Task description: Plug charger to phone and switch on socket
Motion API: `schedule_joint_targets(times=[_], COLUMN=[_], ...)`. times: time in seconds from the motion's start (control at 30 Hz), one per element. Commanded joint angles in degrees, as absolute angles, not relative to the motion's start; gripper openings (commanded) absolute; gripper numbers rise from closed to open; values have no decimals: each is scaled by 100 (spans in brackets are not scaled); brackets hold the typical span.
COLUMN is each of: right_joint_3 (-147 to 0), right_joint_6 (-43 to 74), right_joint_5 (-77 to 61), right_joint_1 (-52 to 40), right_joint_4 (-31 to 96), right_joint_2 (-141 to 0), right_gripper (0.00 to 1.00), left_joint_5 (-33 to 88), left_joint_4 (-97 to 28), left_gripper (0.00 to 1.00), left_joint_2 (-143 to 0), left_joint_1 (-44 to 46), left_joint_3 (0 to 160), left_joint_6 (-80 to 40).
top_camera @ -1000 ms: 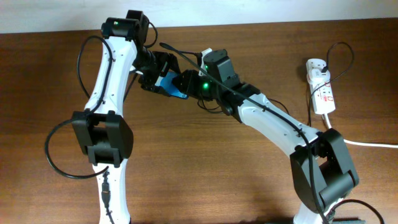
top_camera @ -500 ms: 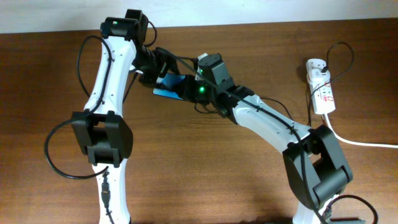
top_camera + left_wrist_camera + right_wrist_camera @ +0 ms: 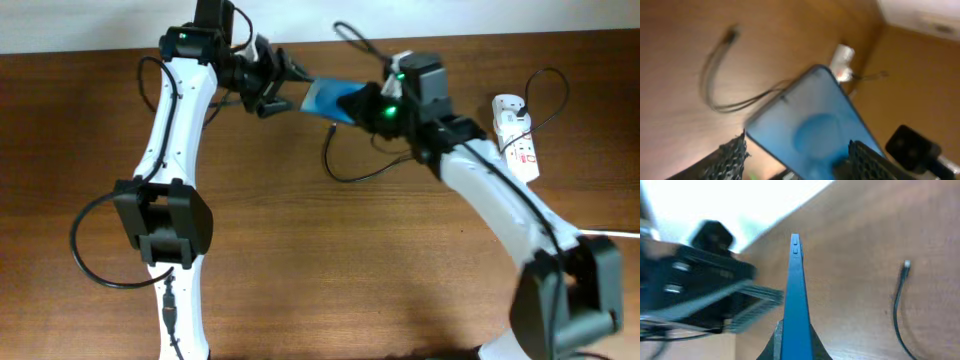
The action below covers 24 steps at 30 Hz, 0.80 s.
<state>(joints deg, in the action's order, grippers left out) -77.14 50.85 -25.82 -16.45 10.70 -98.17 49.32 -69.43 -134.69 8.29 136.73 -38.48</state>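
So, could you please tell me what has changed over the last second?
The phone, between both sets of fingers, moved toward the far edge and to the right, nearer the socket. The right fingers grip it edge-on; the left fingers flank its other end, hold unclear. The socket stayed put. The charger lies on the table, not plugged into the phone.

Likely a robotics lab: two white arms (image 3: 165,130) mounted at a wooden table (image 3: 320,270).
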Motion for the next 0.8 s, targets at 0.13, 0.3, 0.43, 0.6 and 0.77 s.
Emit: schedule_joint_targets(times=[0.13, 0.3, 0.43, 0.6, 0.77], right_joint_3=[-7832, -7835, -7835, -7835, -7835], right_joint_6=[7824, 8329, 8676, 9247, 9376], right_joint_5=[-869, 738, 1232, 1229, 1229], right_joint_1=[-1586, -2464, -2764, -2995, -3229], right_joint_4=[-423, -1446, -1586, -1629, -1651], right_joint_2=[-9491, -10082, -10178, -10272, -10276], right_gripper=[4, 4, 4, 4, 4], left_joint_5=[7443, 7395, 7013, 6849, 6766], left_joint_4=[-5103, -4560, -4246, -4244, -4209], left_gripper=[82, 87, 83, 61, 48], left_joint_2=[-13467, -13467, -13467, -13467, -13467], left_joint_1=[696, 696, 698, 725, 784], left_joint_3=[13721, 13721, 13721, 13719, 13719], left_joint_6=[-3295, -4335, -5151, -5465, -5463])
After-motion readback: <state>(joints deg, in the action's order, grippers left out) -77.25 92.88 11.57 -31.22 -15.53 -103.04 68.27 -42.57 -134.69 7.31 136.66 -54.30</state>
